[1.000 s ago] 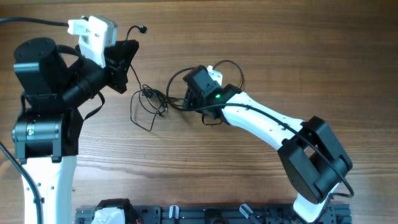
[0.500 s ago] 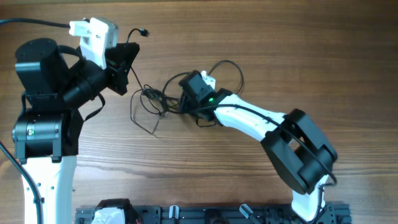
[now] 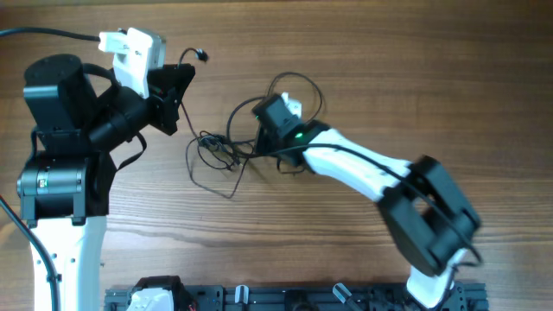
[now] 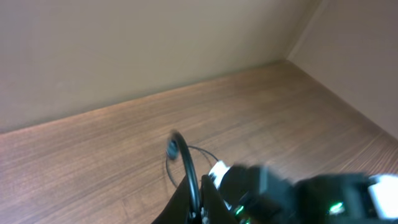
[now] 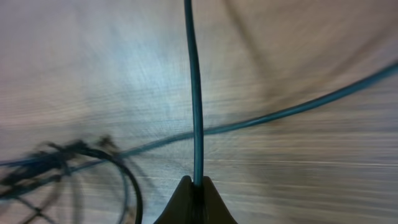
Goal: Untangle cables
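2 grippers: left gripper [image 3: 176,85] clamped on 1 cable end, plug [image 3: 204,57] poking out; right gripper [image 5: 194,188] just pinched shut on 1 strand
Cables [image 3: 216,154]: loose tangle on table [image 3: 389,52], between arms
Meaning: 2 holds; likely ready to pull apart

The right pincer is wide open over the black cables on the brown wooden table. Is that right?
No. The right pincer is shut, not wide open: the right wrist view shows its tips pinched on one thin strand of the cables. It is over the black cables on the brown wooden table, as you said.
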Motion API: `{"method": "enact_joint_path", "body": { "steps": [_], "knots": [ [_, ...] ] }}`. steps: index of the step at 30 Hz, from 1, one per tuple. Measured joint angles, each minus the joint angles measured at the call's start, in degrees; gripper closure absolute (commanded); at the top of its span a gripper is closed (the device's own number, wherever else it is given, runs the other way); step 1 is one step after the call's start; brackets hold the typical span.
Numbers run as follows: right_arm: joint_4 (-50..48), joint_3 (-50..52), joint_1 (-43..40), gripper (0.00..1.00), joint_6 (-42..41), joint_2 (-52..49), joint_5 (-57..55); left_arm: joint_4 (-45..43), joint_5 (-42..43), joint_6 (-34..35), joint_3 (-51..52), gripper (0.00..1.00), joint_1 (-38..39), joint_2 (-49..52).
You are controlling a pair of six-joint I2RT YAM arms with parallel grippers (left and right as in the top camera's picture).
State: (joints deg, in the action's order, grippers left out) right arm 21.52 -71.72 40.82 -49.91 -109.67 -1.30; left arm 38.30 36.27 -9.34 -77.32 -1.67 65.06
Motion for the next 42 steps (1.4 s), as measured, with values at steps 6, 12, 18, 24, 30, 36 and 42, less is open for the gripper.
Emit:
{"method": "enact_joint_path", "body": {
  "steps": [6, 12, 18, 24, 30, 36, 42],
  "knots": [
    [7.69, -1.86, -8.39, 0.95, 6.86, 17.42, -5.81, 0.52, 0.0, 0.0, 0.0, 0.95, 0.0, 3.63],
    [16.72, -2.58, -22.49, 0.95, 14.29, 29.46, -8.22, 0.33, -0.02, -0.22, 0.0, 0.96, 0.02, 12.85],
    [24.35, -2.58, -32.79, 0.96, 18.43, 31.78, -9.14, -0.02, -1.05, -3.45, 0.0, 0.96, 1.2, 19.43],
    [25.86, -2.58, -38.6, 0.96, 21.22, 31.78, -9.16, -0.72, -7.41, -4.09, 0.0, 0.96, 0.17, 20.94],
    [26.32, -2.58, -46.66, 0.95, 23.21, 31.78, -9.27, -1.97, -8.39, -4.09, 0.0, 0.96, -6.67, 20.94],
    [26.82, -2.58, -55.47, 0.96, 24.74, 31.78, -9.18, -2.27, -6.93, -3.61, 0.0, 0.96, -17.77, 20.94],
    [27.04, -2.58, -59.12, 0.96, 25.59, 31.78, -9.2, -2.29, -1.81, -3.43, 0.0, 0.96, -26.4, 20.94]
  ]
}}
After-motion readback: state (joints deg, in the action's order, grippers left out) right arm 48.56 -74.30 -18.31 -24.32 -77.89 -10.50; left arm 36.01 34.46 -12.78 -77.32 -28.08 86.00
